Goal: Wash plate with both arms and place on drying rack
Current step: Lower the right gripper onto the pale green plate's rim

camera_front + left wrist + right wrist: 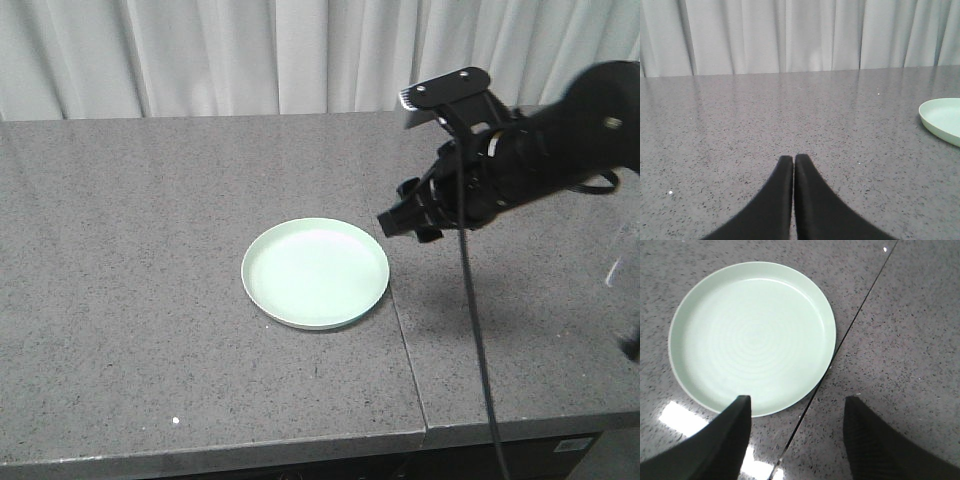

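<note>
1. Grey speckled stone made up the flat countertop (130, 250), and white curtains (200, 55) hung behind its back edge.
2. A thin dark seam (405, 340) ran across the countertop from the front edge toward the back, a bit right of the middle.
3. The round pale mint-green plate (315, 272) lay flat near the middle of the countertop. Its right rim was just beside the seam. The plate was bare and shiny.
4. The black right arm (560, 140) stuck out from the right side, up in the air over the stone. A black cable (475, 320) hung down from it toward the front edge.
5. The right gripper (799, 399) was open wide and held nothing. It pointed down at the plate's rim and the seam.
6. In the right wrist view, one black finger (725, 440) showed over the plate's near rim. The other showed over bare stone past the seam. In the front view the gripper was apart from the plate.
7. The left gripper (793, 159) had its two black fingers pressed together with nothing between them. It sat low over bare countertop, and the plate showed far off at the right side of its view.
</note>
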Controlling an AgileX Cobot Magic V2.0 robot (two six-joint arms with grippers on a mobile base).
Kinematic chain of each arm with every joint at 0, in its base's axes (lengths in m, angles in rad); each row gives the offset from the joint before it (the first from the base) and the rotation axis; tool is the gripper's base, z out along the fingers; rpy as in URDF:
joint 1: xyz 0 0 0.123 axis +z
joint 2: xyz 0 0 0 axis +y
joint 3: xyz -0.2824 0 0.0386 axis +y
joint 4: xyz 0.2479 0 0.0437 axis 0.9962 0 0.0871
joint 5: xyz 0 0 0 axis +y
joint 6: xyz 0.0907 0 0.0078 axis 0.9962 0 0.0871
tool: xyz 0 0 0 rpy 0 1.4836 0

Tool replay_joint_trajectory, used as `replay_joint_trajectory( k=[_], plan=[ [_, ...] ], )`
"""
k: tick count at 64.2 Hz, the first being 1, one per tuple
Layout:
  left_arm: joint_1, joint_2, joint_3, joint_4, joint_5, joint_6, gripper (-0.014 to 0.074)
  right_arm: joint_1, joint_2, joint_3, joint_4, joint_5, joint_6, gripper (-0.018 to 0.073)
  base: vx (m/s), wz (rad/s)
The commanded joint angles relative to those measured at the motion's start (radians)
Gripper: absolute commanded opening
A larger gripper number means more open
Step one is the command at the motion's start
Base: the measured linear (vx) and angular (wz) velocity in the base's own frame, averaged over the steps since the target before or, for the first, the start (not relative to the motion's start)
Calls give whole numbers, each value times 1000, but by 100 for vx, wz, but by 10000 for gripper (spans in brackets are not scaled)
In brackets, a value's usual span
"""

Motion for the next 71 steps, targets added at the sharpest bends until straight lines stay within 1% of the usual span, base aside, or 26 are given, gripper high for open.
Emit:
replay_joint_trajectory(
  k=[1,4,9,22,27,35,45,64,71],
  plan=[
    [0,-16,16,0,-73,-11,-2,-1,61,-121,-42,7,109,411,0,0],
    [0,-16,16,0,-73,-11,-2,-1,99,-166,-48,26,151,411,0,0],
    [0,-16,16,0,-73,-11,-2,-1,165,-229,-58,69,184,411,0,0],
    [0,-16,16,0,-73,-11,-2,-3,318,-371,-67,201,188,411,0,0],
    [0,-16,16,0,-73,-11,-2,-3,363,-401,-67,232,188,411,0,0],
    [0,-16,16,0,-73,-11,-2,-3,423,-451,-71,273,219,411,0,0],
    [0,-16,16,0,-73,-11,-2,-3,474,-493,-88,293,245,411,0,0],
    [0,-16,16,0,-73,-11,-2,-3,515,-492,-90,281,263,409,0,0],
    [0,-16,16,0,-73,-11,-2,-3,526,-492,-88,284,265,388,0,0]
  ],
)
